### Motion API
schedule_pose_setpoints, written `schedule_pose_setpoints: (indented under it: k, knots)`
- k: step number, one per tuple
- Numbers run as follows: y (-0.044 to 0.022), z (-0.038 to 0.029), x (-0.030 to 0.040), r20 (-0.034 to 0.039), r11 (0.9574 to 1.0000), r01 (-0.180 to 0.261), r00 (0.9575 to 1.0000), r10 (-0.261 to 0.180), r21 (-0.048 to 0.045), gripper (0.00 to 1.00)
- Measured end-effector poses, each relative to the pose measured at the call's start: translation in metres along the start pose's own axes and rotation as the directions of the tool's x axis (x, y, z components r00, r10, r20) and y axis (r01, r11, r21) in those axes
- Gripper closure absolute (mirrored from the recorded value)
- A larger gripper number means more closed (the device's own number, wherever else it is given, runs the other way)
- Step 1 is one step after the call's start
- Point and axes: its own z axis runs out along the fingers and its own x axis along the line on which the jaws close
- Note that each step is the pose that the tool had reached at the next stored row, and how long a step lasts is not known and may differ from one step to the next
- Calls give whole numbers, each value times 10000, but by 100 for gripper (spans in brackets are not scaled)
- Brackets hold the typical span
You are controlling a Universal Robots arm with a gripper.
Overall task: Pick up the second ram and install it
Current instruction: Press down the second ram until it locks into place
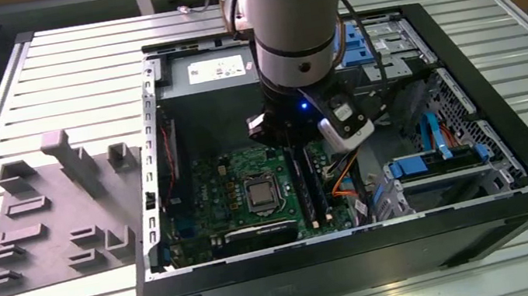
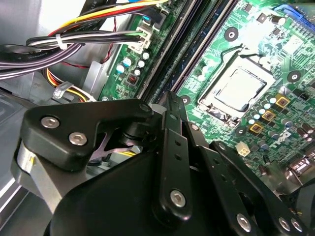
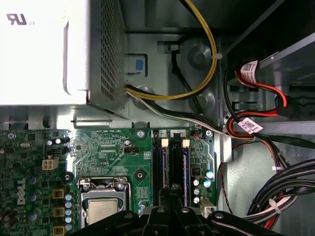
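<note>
The second ram [image 1: 303,181] is a long dark stick standing in the black motherboard slots beside the CPU socket, also seen in the first wrist view [image 3: 171,167]. My gripper [image 1: 289,138] is lowered inside the open computer case, right over the far end of those slots. In both wrist views its black fingers come together into a narrow tip [image 3: 170,196] [image 2: 167,101] directly above the slot row. The tip hides the point of contact, so whether it rests on the stick cannot be told, but it is shut on nothing.
A grey plastic tray [image 1: 55,218] with raised blocks and a tall post lies at the exterior view's left. The case walls [image 1: 517,157], power supply [image 3: 44,49], cable bundles [image 3: 197,73] and blue drive cages [image 1: 434,162] crowd around the board. The CPU [image 2: 241,88] sits beside the slots.
</note>
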Motion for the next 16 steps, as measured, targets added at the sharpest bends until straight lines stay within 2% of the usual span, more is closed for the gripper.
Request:
schedule_pose_setpoints:
  k: [16]
  knots:
    - [-45, -2, -1, 0, 10000, 0, 10000, 0, 0, 89]
